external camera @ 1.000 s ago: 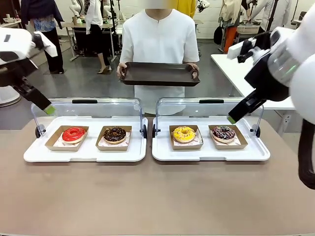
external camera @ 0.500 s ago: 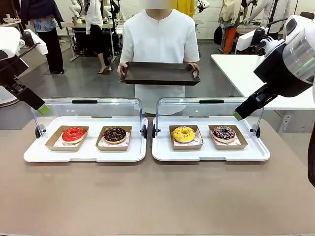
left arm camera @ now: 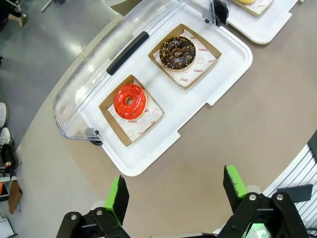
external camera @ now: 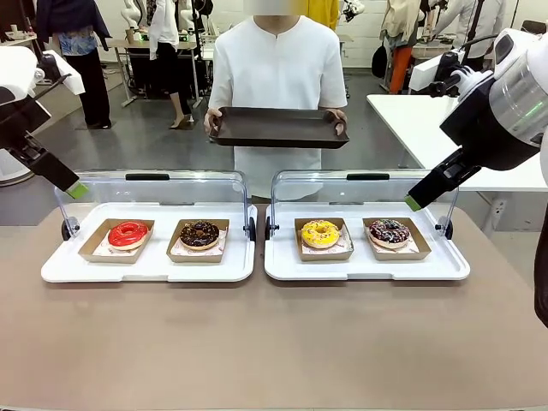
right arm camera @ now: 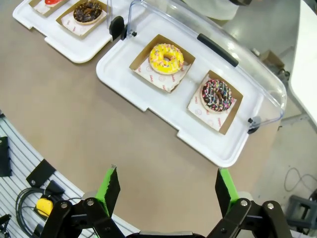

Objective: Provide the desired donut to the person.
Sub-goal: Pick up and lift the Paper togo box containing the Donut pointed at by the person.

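Observation:
Four donuts sit in cardboard trays on two white trays: a red donut (external camera: 128, 234) (left arm camera: 130, 101), a chocolate donut (external camera: 199, 234) (left arm camera: 178, 51) (right arm camera: 87, 12), a yellow donut (external camera: 320, 233) (right arm camera: 166, 58) and a dark sprinkled donut (external camera: 390, 231) (right arm camera: 216, 94). The person (external camera: 277, 68) in a white shirt stands at the far side holding a dark tray (external camera: 277, 128). My left gripper (left arm camera: 176, 191) (external camera: 75, 190) hovers open high over the left white tray (external camera: 147, 267). High at the right, my right gripper (right arm camera: 165, 187) (external camera: 414, 202) is open too.
Both white trays have clear hinged lids (external camera: 151, 190) (external camera: 364, 188) standing open at their far side. The right white tray (external camera: 368, 270) lies near the table's right side. The brown table (external camera: 274, 342) stretches toward me. A white table (external camera: 419, 128) stands at the back right.
Both grippers have stayed at about the same height since a second ago, the right gripper shifting slightly right. Over the last half second they hardly moved. The person and donuts stay put.

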Action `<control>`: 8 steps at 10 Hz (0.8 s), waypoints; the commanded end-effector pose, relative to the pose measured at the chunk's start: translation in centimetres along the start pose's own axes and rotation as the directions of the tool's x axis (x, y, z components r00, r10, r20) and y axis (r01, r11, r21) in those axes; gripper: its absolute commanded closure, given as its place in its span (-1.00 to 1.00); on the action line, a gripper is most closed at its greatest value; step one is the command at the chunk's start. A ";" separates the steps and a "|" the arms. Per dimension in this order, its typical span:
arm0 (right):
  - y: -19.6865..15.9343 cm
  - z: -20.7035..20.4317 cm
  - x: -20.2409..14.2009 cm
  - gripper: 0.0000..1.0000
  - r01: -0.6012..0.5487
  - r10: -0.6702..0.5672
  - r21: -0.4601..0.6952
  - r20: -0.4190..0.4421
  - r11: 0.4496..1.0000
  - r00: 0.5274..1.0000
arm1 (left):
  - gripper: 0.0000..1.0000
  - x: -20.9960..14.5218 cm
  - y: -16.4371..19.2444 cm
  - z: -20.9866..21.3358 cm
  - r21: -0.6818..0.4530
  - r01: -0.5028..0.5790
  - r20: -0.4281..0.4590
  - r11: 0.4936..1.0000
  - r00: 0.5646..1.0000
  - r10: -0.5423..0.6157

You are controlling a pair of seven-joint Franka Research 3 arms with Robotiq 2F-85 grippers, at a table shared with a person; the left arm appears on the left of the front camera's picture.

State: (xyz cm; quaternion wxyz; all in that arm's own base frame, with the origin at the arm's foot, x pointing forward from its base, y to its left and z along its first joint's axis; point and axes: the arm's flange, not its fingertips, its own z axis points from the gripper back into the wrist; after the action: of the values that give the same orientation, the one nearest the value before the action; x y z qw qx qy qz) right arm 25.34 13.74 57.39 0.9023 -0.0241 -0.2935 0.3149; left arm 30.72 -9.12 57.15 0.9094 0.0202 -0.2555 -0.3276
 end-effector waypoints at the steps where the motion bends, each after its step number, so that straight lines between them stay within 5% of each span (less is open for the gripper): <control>1: -2.8 -0.3 -1.0 -1.00 -0.022 0.020 0.096 0.026 0.995 0.999 | -1.00 -0.6 1.9 -0.4 -0.147 0.069 0.092 0.987 0.994 -0.056; 5: -14.0 -1.8 -6.8 -1.00 -0.098 -0.040 0.421 0.306 0.902 0.951 | -1.00 -2.4 8.0 -1.2 -0.441 0.246 0.368 0.863 0.927 -0.076; 8: -18.3 -2.2 -11.3 -1.00 -0.133 -0.112 0.488 0.442 0.863 0.890 | -1.00 -5.4 11.6 -1.0 -0.429 0.339 0.544 0.838 0.837 -0.060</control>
State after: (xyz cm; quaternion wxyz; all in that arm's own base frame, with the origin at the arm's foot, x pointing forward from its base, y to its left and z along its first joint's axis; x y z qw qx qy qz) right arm 30.34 -7.13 54.63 0.7899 0.2610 -0.4048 0.3795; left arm 34.17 1.91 56.20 0.7570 -0.2627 -0.3794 -0.4626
